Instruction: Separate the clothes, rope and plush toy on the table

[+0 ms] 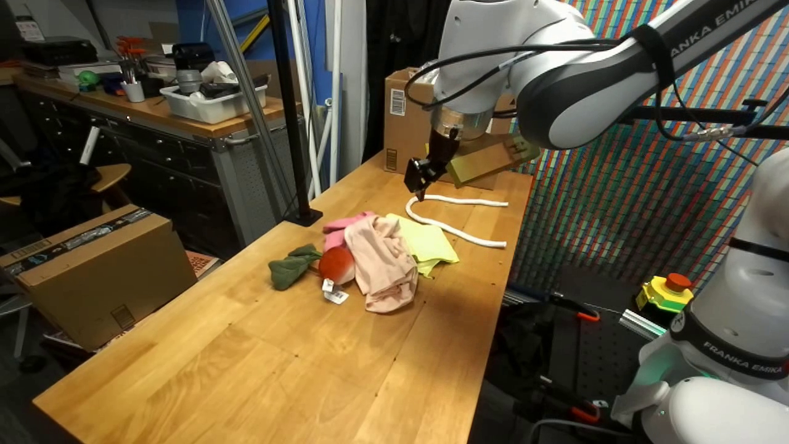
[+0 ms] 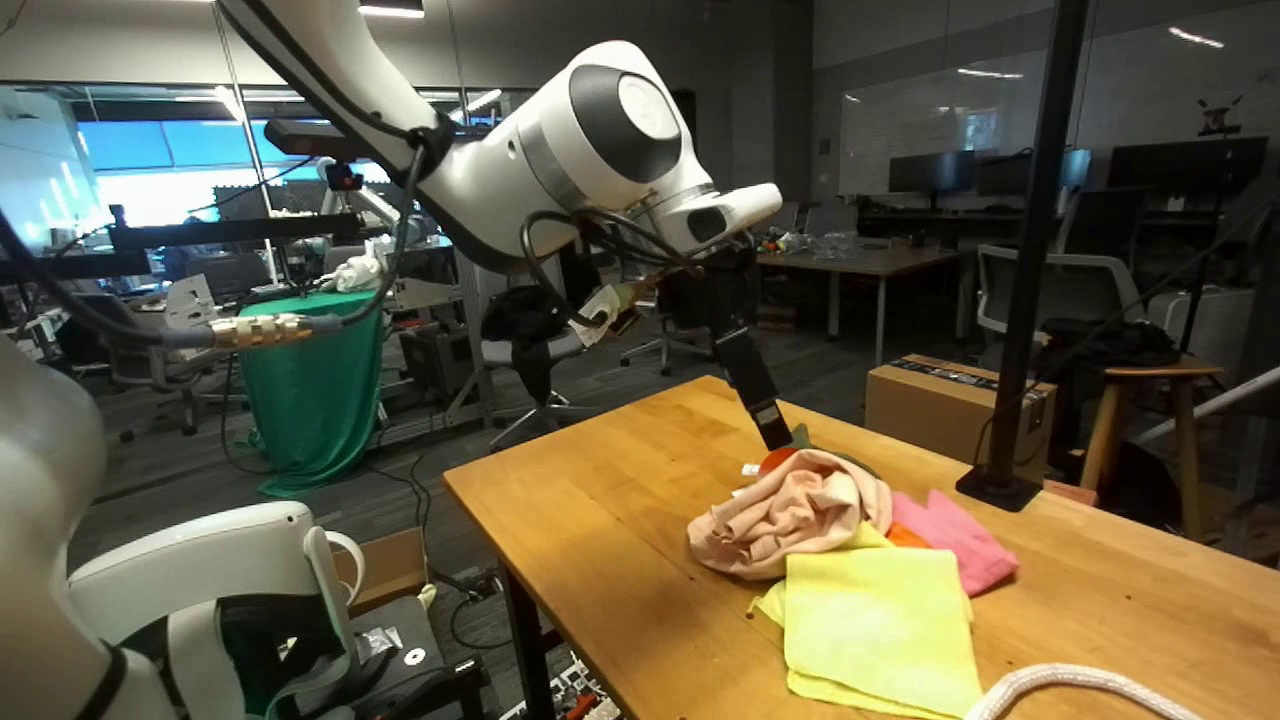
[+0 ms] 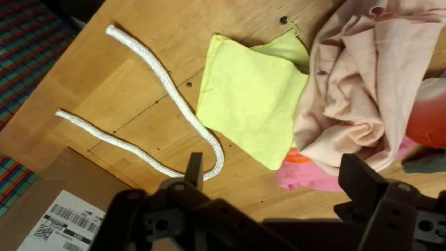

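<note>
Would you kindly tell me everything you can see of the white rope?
The white rope looks braided, a single length bent into a loose, wavy U. It lies on the wooden table, no knot showing, both ends free and pointing toward a table edge. One stretch runs right beside the yellow-green cloth; whether they touch is hard to tell. In the wrist view, one of the fingers hides a little of the bend.

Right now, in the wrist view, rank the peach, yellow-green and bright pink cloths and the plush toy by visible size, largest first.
1. Peach cloth, cropped
2. Yellow-green cloth
3. Bright pink cloth (partly covered) and plush toy (cropped): too alike to rank
</note>
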You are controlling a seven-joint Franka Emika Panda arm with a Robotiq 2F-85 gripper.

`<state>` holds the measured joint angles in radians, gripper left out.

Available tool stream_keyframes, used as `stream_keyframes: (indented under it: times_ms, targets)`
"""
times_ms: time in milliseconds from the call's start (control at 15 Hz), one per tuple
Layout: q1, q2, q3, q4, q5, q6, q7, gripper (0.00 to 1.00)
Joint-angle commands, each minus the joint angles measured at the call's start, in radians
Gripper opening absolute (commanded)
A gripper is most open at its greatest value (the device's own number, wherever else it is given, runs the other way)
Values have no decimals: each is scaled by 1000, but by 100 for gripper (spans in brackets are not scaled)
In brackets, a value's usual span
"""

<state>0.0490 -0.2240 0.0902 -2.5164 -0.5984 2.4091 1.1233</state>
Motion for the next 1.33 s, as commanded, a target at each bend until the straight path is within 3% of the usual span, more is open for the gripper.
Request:
stream_keyframes:
  times_ms: [0, 333, 800, 1267]
  targets:
    - [-4, 52, 35, 12, 21, 94, -36, 100]
    - [-6, 176, 62, 73, -30, 159, 0, 100]
    - [21, 337, 19, 212, -122, 204, 80, 100]
    - [41, 435, -21, 320, 59, 132, -26, 100]
